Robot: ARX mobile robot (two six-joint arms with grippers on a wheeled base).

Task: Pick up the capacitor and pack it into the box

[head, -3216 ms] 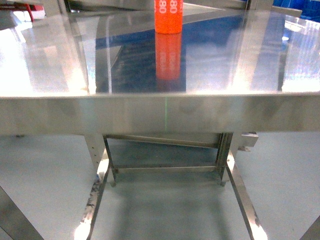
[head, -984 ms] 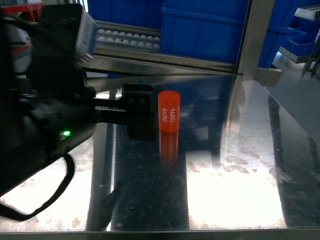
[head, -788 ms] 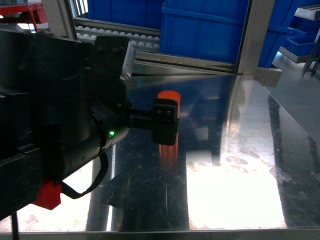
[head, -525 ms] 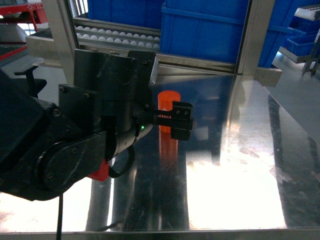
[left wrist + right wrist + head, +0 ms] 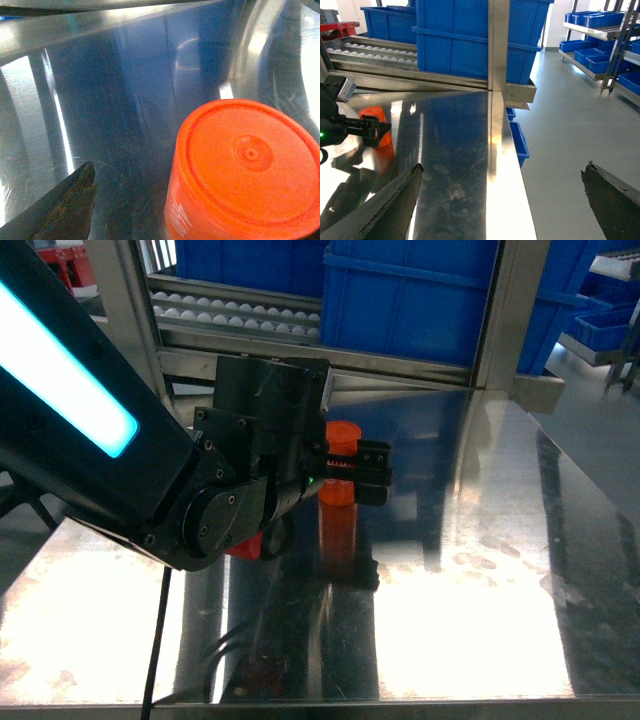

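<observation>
Black left arm [image 5: 200, 500], cyan light strip, green LED, black cable, possibly red part

Capacitor [image 5: 338, 462]: stood upright on the table [image 5: 470, 580], near its middle.
Left gripper [image 5: 352, 468]: reached in from the left, at the capacitor, one finger [image 5: 374, 472] in front of it.
Bins [image 5: 405, 300]: behind the table, beyond its far edge.
Roller track [image 5: 235, 318]: behind the table, left of the bins.
</observation>
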